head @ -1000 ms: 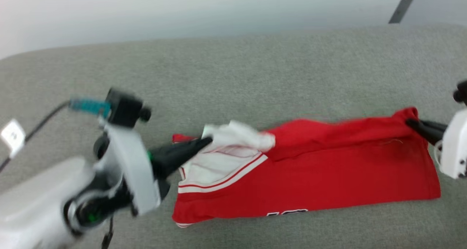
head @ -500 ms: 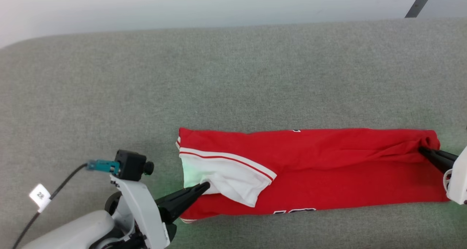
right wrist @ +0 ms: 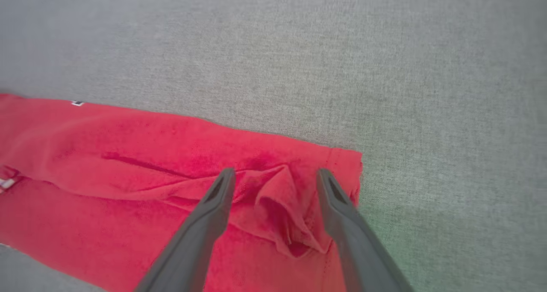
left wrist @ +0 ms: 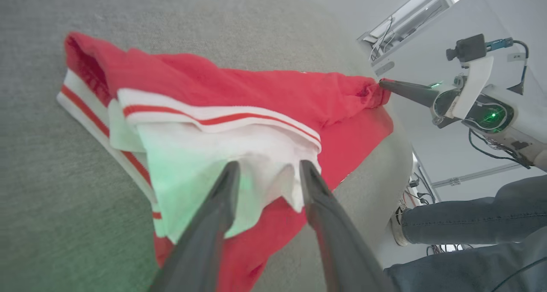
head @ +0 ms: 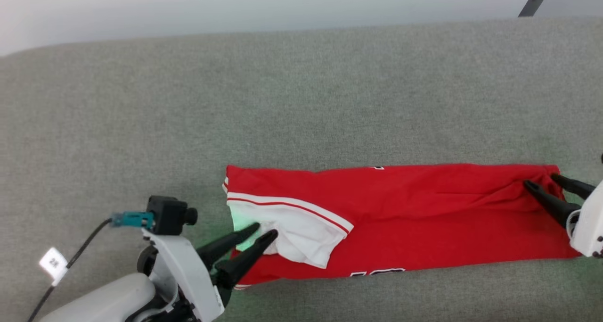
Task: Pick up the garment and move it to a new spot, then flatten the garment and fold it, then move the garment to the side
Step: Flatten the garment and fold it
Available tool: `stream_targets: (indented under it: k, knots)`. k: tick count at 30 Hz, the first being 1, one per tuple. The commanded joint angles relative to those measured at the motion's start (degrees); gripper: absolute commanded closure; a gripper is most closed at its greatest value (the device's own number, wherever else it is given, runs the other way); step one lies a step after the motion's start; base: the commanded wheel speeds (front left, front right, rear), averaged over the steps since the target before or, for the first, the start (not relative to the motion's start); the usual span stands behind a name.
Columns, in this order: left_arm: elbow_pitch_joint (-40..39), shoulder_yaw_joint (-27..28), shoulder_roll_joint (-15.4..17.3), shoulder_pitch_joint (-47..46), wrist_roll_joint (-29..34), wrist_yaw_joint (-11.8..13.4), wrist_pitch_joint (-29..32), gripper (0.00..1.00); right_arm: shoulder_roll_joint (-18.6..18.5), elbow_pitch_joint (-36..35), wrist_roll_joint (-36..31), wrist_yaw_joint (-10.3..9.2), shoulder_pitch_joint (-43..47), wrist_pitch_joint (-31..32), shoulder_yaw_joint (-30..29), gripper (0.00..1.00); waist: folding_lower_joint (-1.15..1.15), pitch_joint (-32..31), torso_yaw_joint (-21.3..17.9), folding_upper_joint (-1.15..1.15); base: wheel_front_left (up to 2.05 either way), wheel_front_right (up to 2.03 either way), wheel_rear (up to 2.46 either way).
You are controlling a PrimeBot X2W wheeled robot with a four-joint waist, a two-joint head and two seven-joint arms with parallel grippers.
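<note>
The red garment [head: 414, 218] lies folded into a long band on the grey fabric surface [head: 301, 100], the left gripper [head: 265, 229] spread apart at its white sleeve [head: 301, 239], the right gripper [head: 541, 180] likewise parted at the bunched opposite end.

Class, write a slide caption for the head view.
Open left gripper and open right gripper at opposite ends of the red garment, folded into a strip on grey fabric.

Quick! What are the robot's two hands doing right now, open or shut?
Left gripper: open, over the white sleeve of the garment, holding nothing.
Right gripper: open at the garment's other end, holding nothing.
</note>
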Motion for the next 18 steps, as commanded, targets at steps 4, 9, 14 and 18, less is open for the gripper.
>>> stream_targets:
  k: [4, 9, 14, 18]
  knots:
    - [0.2, 1.6, 0.6, 2.4, 0.2, 0.0, -4.2, 0.00, -2.4, -0.8, 3.1, -0.02, 3.0, -1.2, -1.4, 0.00, 0.00, -3.0, 1.7, 0.00, 0.00, 0.00, 0.00]
    - [2.9, 5.3, -2.5, 6.1, 1.6, 1.6, -6.7, 0.00, -5.7, -0.7, 7.0, -0.02, 8.4, -3.9, -3.8, 0.00, 0.00, -3.8, 5.1, 0.00, 0.00, 0.00, 0.00]
    - [6.0, 11.5, -6.3, 11.4, 5.4, 2.6, -7.0, 0.00, -9.0, -1.2, 10.5, -0.01, 14.6, -6.6, -5.8, 0.00, 0.00, -3.9, 8.4, 0.00, 0.00, 0.00, 0.00]
    - [8.0, 16.5, -9.1, 15.1, 9.7, 2.4, -6.9, 0.00, -10.7, -1.3, 12.5, -0.01, 17.6, -6.8, -6.8, 0.00, 0.00, -4.0, 10.5, 0.00, 0.00, 0.00, 0.00]
